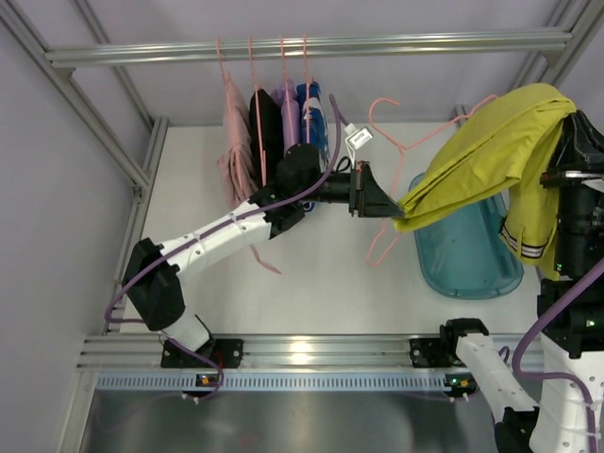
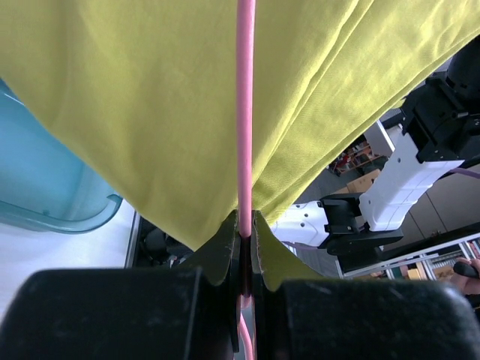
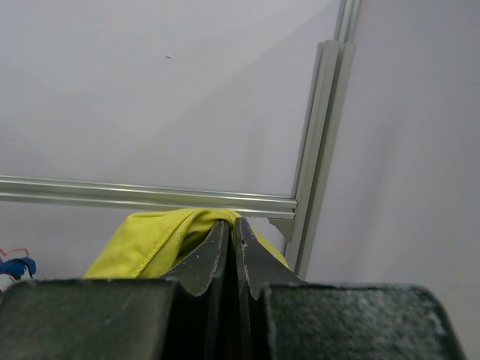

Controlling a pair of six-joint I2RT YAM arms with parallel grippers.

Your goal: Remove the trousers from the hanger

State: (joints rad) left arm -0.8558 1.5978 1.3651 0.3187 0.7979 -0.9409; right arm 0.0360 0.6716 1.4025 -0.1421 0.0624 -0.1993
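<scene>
Above the counter, left jaws clenched the thin hanger; right jaws pinched the trousers, seemingly soft and light, best drawn off by a bunched fold.

The yellow-green trousers are draped, folded and bunched, over the thin pink wire hanger, not yet off it; the hanger is tilted, its hook poking out bare on the left

Matt yellow woven cloth trousers, smooth glossy pink hanger, translucent glossy blue plastic tub, brushed metal rail
</scene>
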